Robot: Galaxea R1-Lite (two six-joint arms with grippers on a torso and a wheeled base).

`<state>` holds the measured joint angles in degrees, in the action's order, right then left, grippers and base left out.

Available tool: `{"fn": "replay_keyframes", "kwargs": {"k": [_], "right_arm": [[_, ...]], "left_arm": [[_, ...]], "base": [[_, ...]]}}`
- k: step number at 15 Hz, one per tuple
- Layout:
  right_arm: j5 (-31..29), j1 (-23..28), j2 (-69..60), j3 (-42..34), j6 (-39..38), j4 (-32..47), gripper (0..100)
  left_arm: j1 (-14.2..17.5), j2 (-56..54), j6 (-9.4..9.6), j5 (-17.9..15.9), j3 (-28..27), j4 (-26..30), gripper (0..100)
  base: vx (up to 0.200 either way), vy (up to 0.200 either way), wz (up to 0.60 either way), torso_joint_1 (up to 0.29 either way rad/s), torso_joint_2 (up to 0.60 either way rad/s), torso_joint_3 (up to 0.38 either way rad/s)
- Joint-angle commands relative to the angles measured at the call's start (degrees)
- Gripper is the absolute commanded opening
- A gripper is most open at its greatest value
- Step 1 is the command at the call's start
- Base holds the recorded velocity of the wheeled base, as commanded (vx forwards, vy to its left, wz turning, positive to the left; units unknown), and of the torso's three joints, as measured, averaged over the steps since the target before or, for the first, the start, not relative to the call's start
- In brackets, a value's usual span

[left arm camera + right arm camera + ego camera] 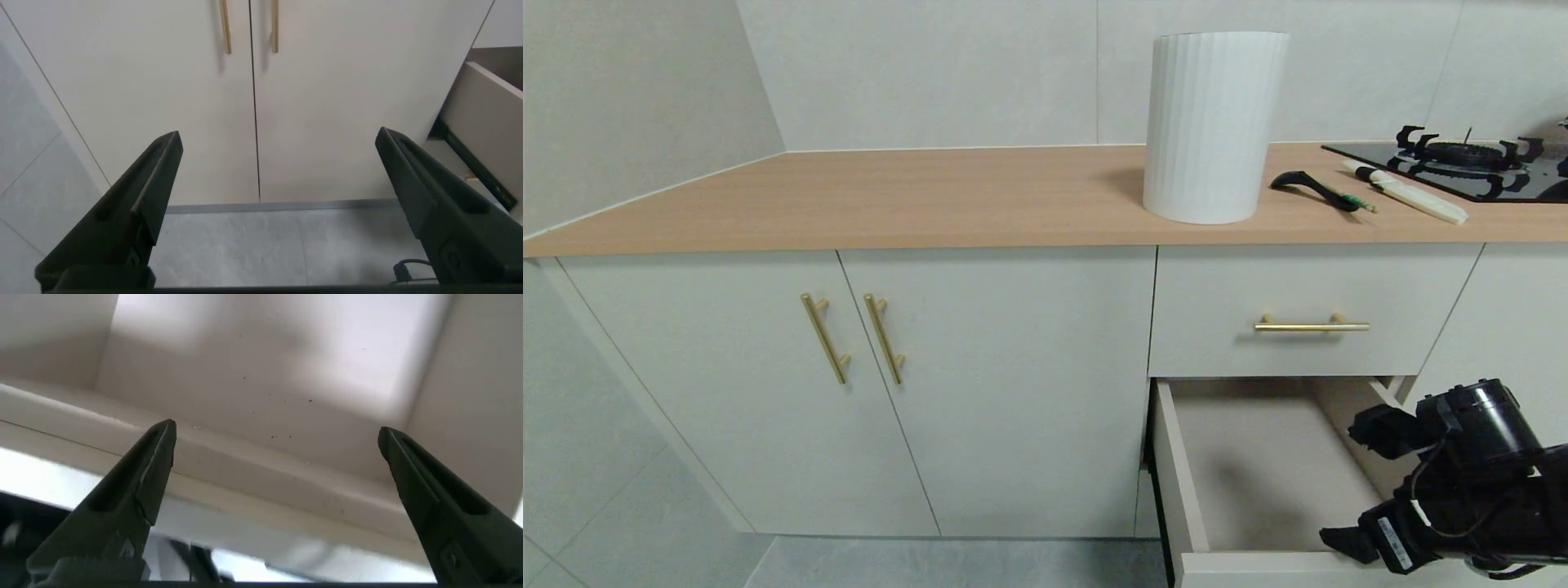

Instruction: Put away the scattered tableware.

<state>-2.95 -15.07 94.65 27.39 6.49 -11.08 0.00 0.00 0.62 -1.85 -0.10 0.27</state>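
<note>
Tableware to be stowed, a black-handled utensil (1313, 189) and a pale one (1409, 194) just beside it, lies on the table (931, 196) between the ribbed white canister (1213, 122) and the hob (1462, 163). The pulled-out drawer (1176, 465) below holds nothing. The right gripper (1356, 483) hangs at that drawer's front, spread and empty, and should clear the closed upper drawer (1311, 327) and table edge before descending on a handle. The left gripper (278, 143), also spread and empty, faces the cabinet doors (327, 98).

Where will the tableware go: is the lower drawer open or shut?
Open: the lower drawer is pulled out beneath the shut upper drawer, its floor showing.
</note>
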Motion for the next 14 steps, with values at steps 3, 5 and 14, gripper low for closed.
{"fn": "replay_keyframes", "kwargs": {"k": [3,5,14], "right_arm": [[-0.30,-2.51,-3.51,0.03,2.30,8.53,100],[-0.57,-4.53,-4.21,0.03,3.27,13.72,100],[-0.65,-8.40,-4.74,2.49,4.24,25.14,100]], "left_arm": [[0.00,0.09,-0.01,0.01,0.01,0.00,100],[0.00,0.09,-0.01,0.01,0.01,0.00,100],[0.00,0.09,-0.01,0.01,0.01,0.00,100]], "base": [[0.000,0.000,0.00,0.000,0.00,0.000],[0.000,0.000,0.00,0.000,0.00,0.000],[0.000,0.000,0.00,0.000,0.00,0.000]]}}
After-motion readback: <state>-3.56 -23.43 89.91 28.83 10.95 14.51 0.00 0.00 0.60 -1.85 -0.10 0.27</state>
